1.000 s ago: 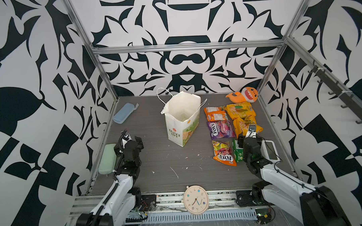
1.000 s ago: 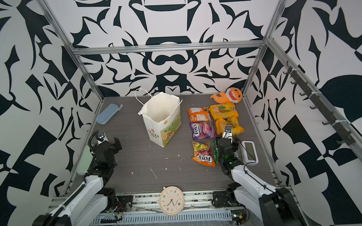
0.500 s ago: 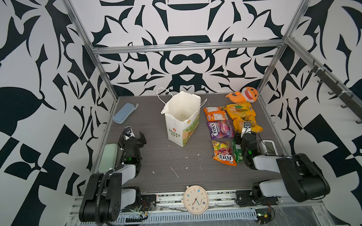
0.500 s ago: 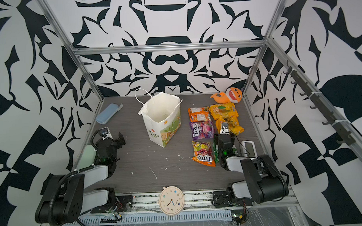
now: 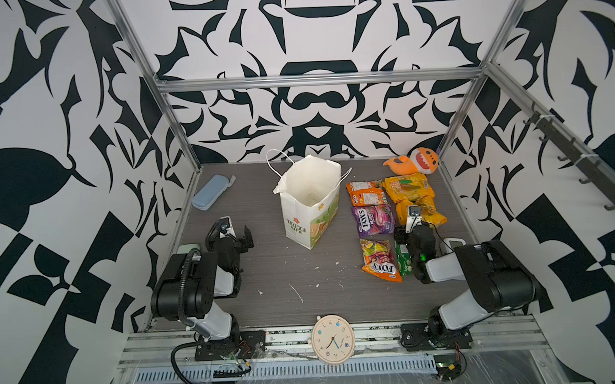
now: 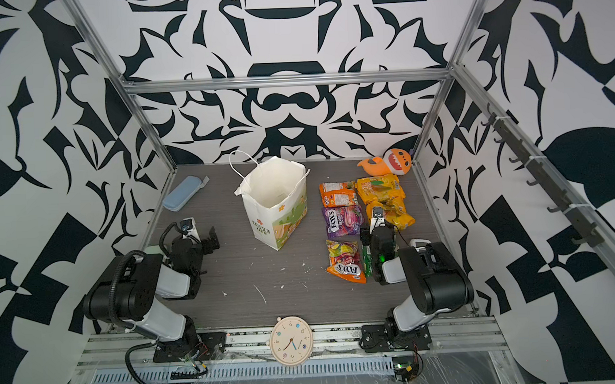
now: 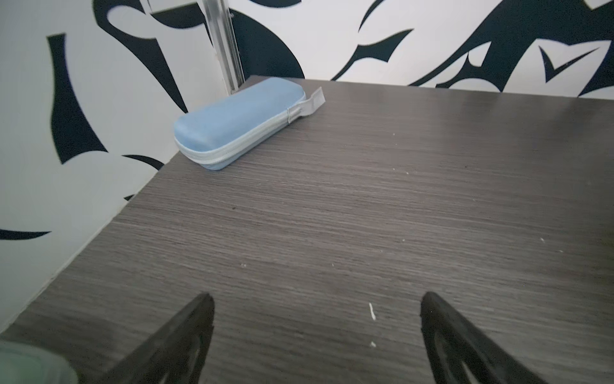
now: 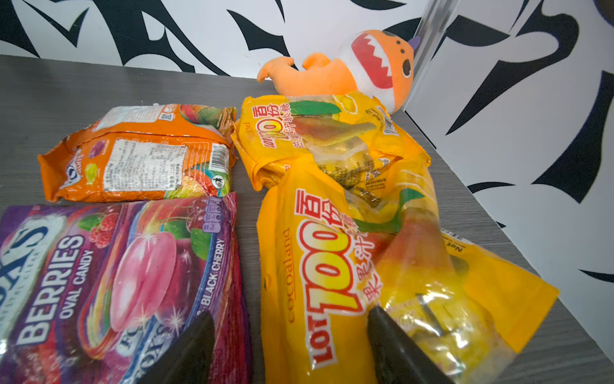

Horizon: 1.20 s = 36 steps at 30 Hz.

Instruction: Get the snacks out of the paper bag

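paper bag (image 5: 308, 203) upright mid-table | snacks (image 5: 380, 264) right of it: purple packet (image 8: 116, 282) "BERRIES OVAL CANDY", yellow packet (image 8: 325, 266) "LOT 100" | plush shark (image 5: 412, 163) behind, blue case (image 7: 236, 123) by left wall | left gripper (image 7: 317, 297) wide, empty | right gripper (image 8: 290, 312) parted over packets, empty

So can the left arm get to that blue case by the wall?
Probably yes. The left gripper is open and points roughly toward the blue case, with only bare table between them. The case lies close to the wall, which might crowd one finger.

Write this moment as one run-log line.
paper bag: upright, looks empty | snacks: six packets on table | left claw: open, empty | right claw: open, over packets
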### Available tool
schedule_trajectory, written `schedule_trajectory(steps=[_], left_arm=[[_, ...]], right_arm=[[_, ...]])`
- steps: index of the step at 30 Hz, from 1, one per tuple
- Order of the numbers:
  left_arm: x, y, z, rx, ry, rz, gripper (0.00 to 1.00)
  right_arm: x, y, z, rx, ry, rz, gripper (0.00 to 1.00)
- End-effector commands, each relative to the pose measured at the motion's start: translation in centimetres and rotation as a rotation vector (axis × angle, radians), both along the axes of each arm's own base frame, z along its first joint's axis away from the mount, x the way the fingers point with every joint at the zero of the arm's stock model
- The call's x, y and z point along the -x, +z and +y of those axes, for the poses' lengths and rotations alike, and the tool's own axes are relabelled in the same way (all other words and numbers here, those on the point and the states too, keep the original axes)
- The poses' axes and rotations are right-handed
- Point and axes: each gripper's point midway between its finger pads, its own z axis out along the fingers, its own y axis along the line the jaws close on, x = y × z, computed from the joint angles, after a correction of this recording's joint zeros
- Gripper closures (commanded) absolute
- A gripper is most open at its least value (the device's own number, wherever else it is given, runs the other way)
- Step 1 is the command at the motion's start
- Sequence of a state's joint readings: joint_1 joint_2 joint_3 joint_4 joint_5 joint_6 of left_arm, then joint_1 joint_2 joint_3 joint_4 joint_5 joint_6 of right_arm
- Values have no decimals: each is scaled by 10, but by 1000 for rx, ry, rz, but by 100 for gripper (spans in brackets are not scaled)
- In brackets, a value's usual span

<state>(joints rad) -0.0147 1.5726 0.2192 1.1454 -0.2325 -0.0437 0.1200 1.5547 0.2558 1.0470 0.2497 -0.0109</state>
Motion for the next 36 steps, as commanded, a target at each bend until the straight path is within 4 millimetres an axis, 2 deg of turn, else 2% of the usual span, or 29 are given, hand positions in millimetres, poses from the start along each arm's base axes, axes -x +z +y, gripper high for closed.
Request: schedule_trajectory(steps=[1,3,7,8,9,36], left_arm=[[-24,7,-2,11,-30,54,1],[-27,7,13,57,26,58,1],[-27,8,16,68,36,57,1],[-27,8,16,67,35,55,1],[-27,8,16,68,35,57,1],[-26,8,16,72,36,52,1]], right_arm=[[-12,11,1,-20,6,-21,25],[-16,8,-3,-27,-10,10,24],[-17,7,-4,-31,-15,17,22],[-17,7,-5,-31,-17,17,2],[-17,7,-6,-28,-23,20,0],[-18,6,-4,-27,-11,26,0]])
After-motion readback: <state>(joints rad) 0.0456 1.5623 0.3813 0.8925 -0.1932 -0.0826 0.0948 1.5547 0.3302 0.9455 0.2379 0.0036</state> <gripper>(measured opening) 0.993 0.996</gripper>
